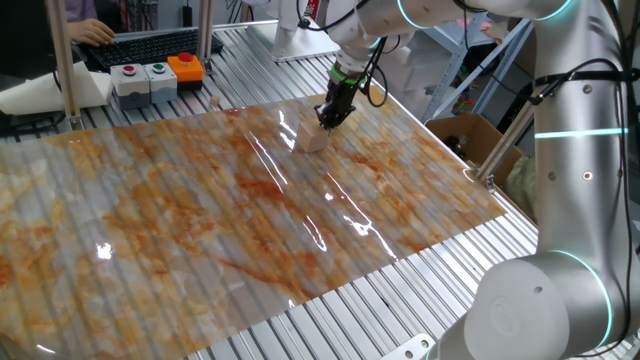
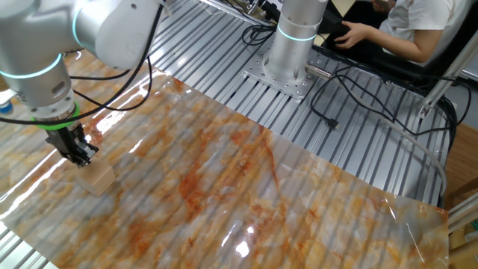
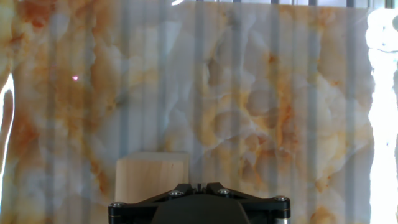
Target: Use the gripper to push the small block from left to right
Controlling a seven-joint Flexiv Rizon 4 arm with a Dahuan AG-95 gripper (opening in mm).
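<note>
Black fingered claw (image 1: 331, 117) fingers together, gripping nothing | tips against small pale tan wooden cube (image 1: 313, 138) | marbled orange-grey surface (image 1: 200, 230) stretches wide beyond

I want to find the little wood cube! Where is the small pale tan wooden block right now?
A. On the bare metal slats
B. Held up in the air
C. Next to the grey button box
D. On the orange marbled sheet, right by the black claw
D: the small pale tan wooden block sits on the orange marbled sheet, right beside the black claw.
</note>
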